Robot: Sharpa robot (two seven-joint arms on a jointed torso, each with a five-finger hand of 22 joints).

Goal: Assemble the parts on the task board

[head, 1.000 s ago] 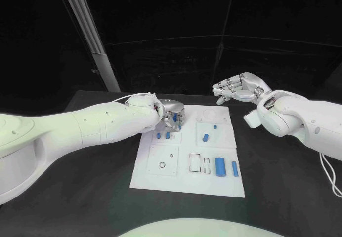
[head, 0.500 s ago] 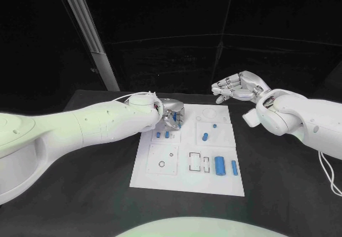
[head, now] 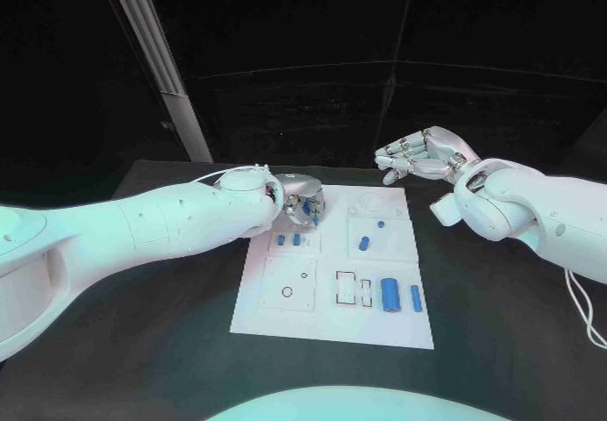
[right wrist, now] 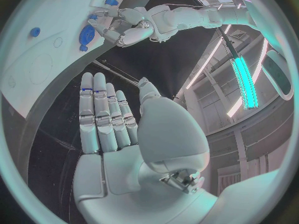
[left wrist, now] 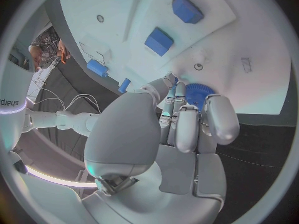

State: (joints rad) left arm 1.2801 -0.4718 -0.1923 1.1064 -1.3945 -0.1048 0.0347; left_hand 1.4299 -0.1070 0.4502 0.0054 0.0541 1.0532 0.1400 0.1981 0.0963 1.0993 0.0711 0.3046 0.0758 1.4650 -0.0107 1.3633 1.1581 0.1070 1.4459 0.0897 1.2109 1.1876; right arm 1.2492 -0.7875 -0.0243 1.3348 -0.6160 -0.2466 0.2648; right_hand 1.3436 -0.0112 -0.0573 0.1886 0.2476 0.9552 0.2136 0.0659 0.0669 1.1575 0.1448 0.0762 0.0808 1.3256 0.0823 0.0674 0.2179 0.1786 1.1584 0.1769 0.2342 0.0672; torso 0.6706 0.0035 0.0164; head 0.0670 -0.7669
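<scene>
At the task board's [head: 332,303] far-left corner, your left hand [head: 301,203] is closing its fingers on a blue gear [left wrist: 198,93], prob. touching the board. Your right hand [head: 424,153] hovers past the far edge w/ fingers straight, side by side, holding nothing. Other blue parts [head: 392,296] lie on the board.

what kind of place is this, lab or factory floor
Most likely a robotics lab or test cell. A white task board with small blue parts lies on a black table, dark curtain behind, and the right wrist view shows a strip light overhead.
</scene>
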